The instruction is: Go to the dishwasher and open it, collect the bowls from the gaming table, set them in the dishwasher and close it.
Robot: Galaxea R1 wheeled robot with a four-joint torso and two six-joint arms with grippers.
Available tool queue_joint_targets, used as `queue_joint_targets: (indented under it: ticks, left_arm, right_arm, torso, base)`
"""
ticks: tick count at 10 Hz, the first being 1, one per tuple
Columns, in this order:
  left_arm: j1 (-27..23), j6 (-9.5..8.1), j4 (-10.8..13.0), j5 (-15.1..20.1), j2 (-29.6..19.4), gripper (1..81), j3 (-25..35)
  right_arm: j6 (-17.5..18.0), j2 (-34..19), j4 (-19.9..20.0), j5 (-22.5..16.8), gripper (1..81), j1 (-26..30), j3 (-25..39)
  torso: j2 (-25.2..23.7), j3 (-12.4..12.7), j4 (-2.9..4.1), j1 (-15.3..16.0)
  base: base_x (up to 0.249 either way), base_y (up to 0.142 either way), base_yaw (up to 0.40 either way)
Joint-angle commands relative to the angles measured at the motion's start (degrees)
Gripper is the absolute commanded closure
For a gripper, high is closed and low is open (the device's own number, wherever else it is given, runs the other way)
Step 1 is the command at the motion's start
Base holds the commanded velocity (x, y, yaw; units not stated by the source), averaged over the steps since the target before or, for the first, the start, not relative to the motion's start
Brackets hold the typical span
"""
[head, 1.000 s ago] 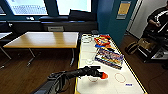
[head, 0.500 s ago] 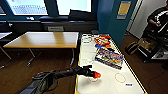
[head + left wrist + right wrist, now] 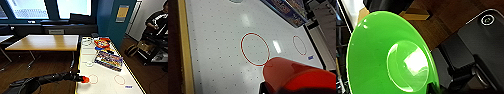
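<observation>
The gaming table (image 3: 107,83) is long and white-topped with a yellow edge strip (image 3: 186,50) and red rings printed on it. My left arm comes in low from the left, and its gripper (image 3: 82,79) hangs just over the table's near left edge, shut on a red-orange bowl (image 3: 85,79). That bowl (image 3: 293,75) looms large in the left wrist view, below and to the right of a red ring (image 3: 255,49). A bright green bowl (image 3: 386,57) stands on edge in the air over the brown floor, with my right gripper (image 3: 434,87) shut on its rim. The dishwasher is out of view.
Colourful game boxes (image 3: 110,60) and a small clear dish (image 3: 89,64) lie further along the white table. A wooden-topped table (image 3: 45,42) stands to its left. At the far right, a person (image 3: 156,22) stands with a control rig by a box (image 3: 145,46).
My left arm has drawn back toward the near left edge of the white table, carrying the red-orange bowl with it.
</observation>
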Motion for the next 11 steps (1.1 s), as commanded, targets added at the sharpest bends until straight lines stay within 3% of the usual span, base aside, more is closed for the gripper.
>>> queue_joint_targets:
  ticks: [1,3,4,7,10,11]
  left_arm:
    - [-4.59,-0.05,0.74,-0.59,-1.05,81.1,3.92]
    - [-2.31,-0.05,1.53,-1.20,-1.40,81.1,3.83]
    - [-1.07,-0.05,1.97,-1.20,-1.49,81.1,3.65]
    - [2.44,-0.05,3.20,-2.52,-3.32,81.1,4.26]
    - [4.38,0.30,3.98,-3.40,-4.83,81.1,5.06]
    - [4.90,0.30,4.78,-3.31,-4.91,81.1,4.89]
  right_arm:
    - [-0.24,-2.48,-1.10,-4.53,81.1,2.76,2.47]
    - [-0.24,-2.39,-1.10,-4.53,81.1,2.59,2.13]
    - [-0.24,-2.39,-1.10,-4.53,81.1,2.58,1.86]
    - [-0.33,-2.04,-1.19,-4.53,81.1,2.41,1.51]
    - [-0.41,-1.60,-1.27,-4.62,81.1,2.24,1.07]
    - [-0.41,-1.52,-1.27,-4.62,81.1,2.24,1.07]
  torso:
    - [0.00,2.54,0.00,0.00]
    - [0.00,4.52,0.00,0.00]
    - [0.00,3.26,0.00,-0.02]
    - [-0.02,4.50,0.00,-0.09]
    - [0.00,8.50,0.00,-0.09]
    - [-0.02,6.60,0.00,-0.09]
  base:
    - [0.000,0.000,0.000]
    - [0.000,0.000,0.000]
    - [0.000,0.000,0.000]
    - [0.000,0.000,0.000]
    - [0.000,0.000,0.000]
    - [0.000,0.000,0.000]
